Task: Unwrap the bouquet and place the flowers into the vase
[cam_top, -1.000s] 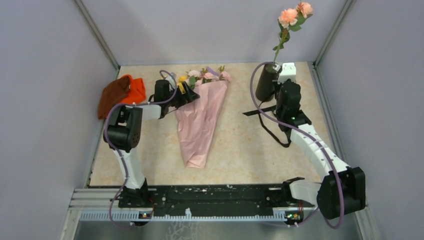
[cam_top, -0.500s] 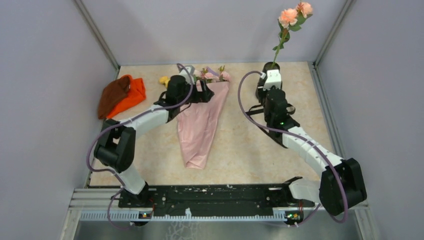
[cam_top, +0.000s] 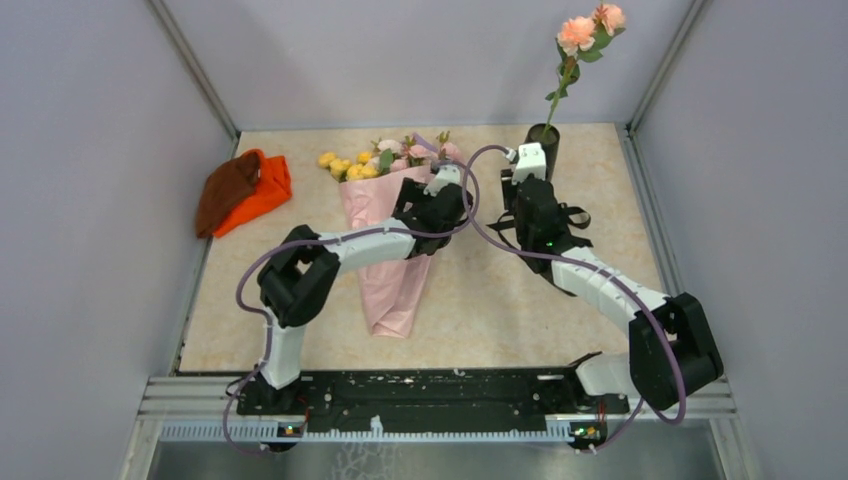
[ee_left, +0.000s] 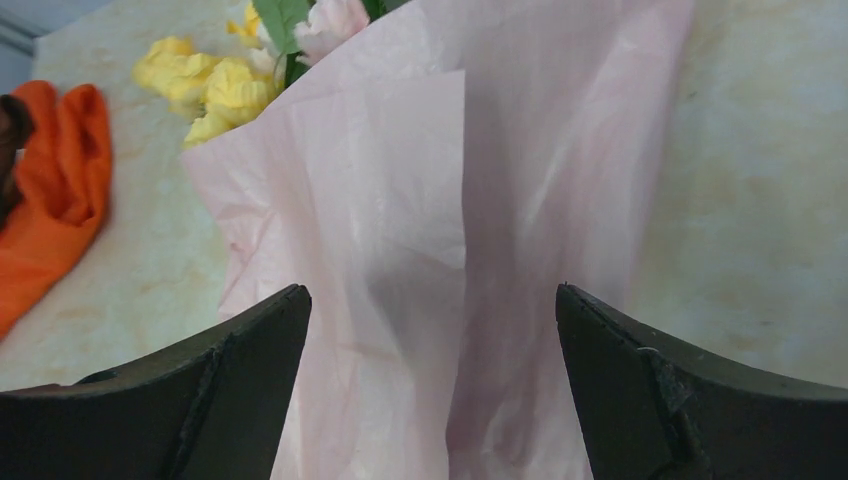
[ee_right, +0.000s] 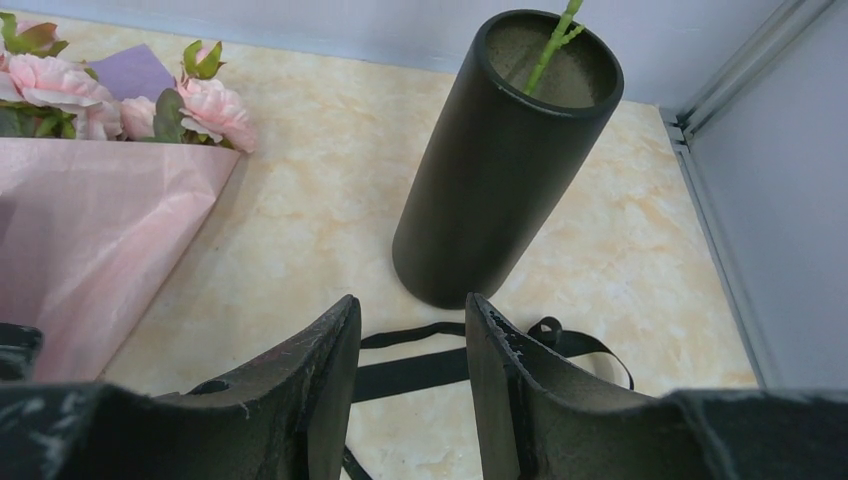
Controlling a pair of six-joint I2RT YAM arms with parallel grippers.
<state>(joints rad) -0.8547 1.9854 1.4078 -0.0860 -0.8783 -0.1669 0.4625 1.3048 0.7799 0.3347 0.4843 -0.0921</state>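
- The black ribbon (ee_right: 415, 372) is seen off the bouquet (cam_top: 398, 250). It lies flat on the table (cam_top: 480, 300), just at the 6 o'clock side of the vase (ee_right: 500, 170), so the untying is judged done.
- One stem of peach roses (cam_top: 578, 33) is already stood in the vase, which is placed at about 1 o'clock on the table.
- The bouquet is laid near the table's centre, its tip toward 6 o'clock and its blooms toward 12. The pink paper (ee_left: 450, 200) is wrapped around the stems, so the unwrapping is judged unfinished.
- The remaining flowers (cam_top: 385, 158), pink and yellow roses, are bunched at the paper's mouth and are left to be transferred.
- The left gripper (ee_left: 430, 300) is held over the paper with its fingers spread wide. Contact with the paper cannot be told.
- The right gripper (ee_right: 408, 310) is held at the vase's 7 o'clock, its fingers slightly apart and empty.
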